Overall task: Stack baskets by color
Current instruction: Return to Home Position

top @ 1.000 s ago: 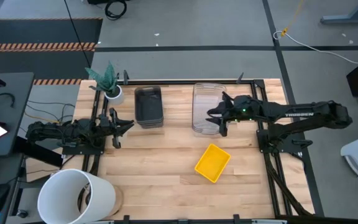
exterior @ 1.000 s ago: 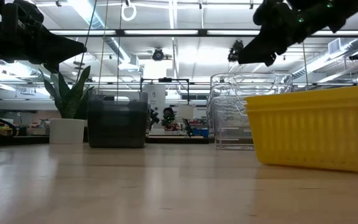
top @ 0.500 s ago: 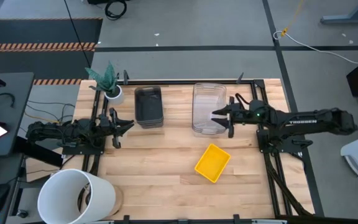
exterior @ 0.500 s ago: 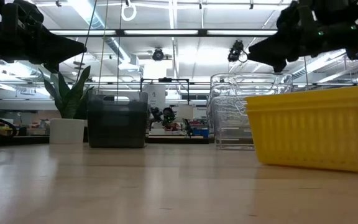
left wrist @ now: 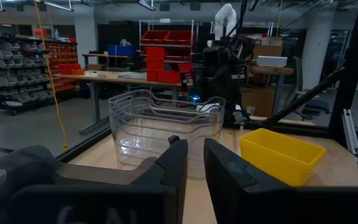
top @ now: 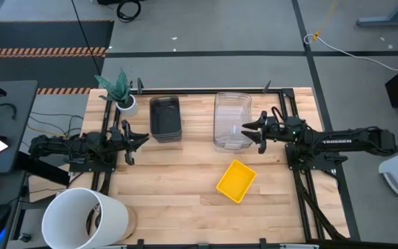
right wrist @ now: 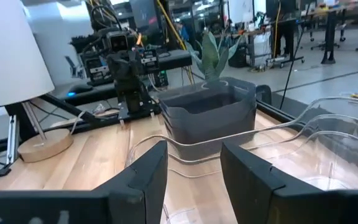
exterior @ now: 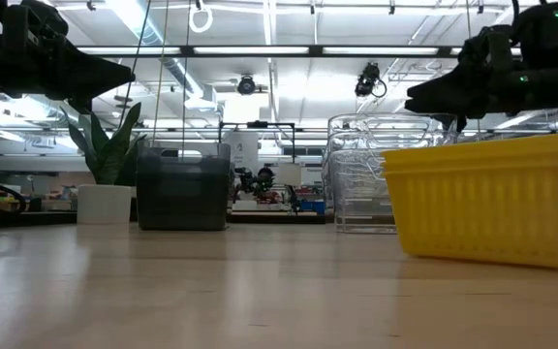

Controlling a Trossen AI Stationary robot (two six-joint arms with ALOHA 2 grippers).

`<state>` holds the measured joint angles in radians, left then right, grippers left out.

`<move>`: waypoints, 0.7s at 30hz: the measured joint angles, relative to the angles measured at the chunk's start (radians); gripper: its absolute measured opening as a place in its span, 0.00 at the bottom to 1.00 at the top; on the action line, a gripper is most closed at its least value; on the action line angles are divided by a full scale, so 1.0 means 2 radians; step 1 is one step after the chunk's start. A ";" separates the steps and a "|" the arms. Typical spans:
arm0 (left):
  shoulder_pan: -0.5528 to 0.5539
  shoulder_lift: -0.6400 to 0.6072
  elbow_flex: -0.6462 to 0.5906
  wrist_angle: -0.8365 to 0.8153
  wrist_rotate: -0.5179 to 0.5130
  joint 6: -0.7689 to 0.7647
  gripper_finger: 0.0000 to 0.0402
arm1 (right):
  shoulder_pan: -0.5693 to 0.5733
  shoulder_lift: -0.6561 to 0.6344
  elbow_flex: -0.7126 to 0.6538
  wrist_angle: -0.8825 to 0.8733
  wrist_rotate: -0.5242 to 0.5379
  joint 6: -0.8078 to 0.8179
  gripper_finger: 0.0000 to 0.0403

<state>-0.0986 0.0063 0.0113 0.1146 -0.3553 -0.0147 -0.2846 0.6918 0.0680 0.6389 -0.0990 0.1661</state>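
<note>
A yellow basket (top: pixel 236 181) lies alone, turned askew, on the table's near right part. Nested clear baskets (top: pixel 232 121) stand at the far middle. Nested dark grey baskets (top: pixel 165 118) stand to their left. My right gripper (top: pixel 246 131) hangs open and level just right of the clear stack's near right corner (right wrist: pixel 316 143), above its rim and touching nothing. My left gripper (top: pixel 144 138) waits at the table's left edge, level, with a narrow gap between its fingers (left wrist: pixel 196 168) and nothing in it.
A small white plant pot (top: pixel 124 104) stands at the far left corner. A lamp with a big white shade (top: pixel 85 220) stands at the near left corner. Bare wood lies between the yellow basket and the left arm. Black frame rails (top: pixel 297 173) run along both sides.
My right gripper has drawn back from over the clear stack toward the table's right edge and has sunk. It has tipped from slanting down to level and stays open. The baskets have not moved.
</note>
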 joint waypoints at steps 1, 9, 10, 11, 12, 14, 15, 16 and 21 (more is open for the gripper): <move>0.000 0.000 0.000 0.000 0.000 0.000 0.15 | -0.001 -0.001 -0.007 0.011 0.000 0.000 0.38; 0.000 0.000 0.000 0.000 0.000 0.000 0.13 | -0.011 -0.006 -0.031 0.047 0.015 0.011 0.38; 0.000 0.000 0.000 0.000 0.000 0.000 0.14 | -0.012 -0.007 -0.031 0.047 0.014 0.011 0.38; 0.000 0.000 0.000 0.000 0.000 0.000 0.14 | -0.014 -0.007 -0.031 0.047 0.015 0.011 0.38; 0.000 0.000 0.000 0.000 0.000 0.000 0.14 | -0.016 -0.007 -0.031 0.049 0.015 0.013 0.38; 0.000 0.000 0.000 0.000 0.000 0.000 0.15 | -0.017 -0.008 -0.031 0.053 0.015 0.027 0.38; 0.000 0.000 0.000 0.000 0.000 0.000 0.15 | -0.017 -0.007 -0.031 0.053 0.015 0.037 0.38; 0.000 0.000 0.000 0.000 0.000 0.000 0.15 | -0.017 -0.007 -0.031 0.053 0.015 0.047 0.38; 0.000 0.000 0.000 0.000 0.000 0.000 0.15 | -0.017 -0.006 -0.031 0.053 0.014 0.091 0.38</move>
<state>-0.0986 0.0063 0.0113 0.1146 -0.3553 -0.0147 -0.3187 0.6804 0.0063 0.7457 -0.0715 0.3490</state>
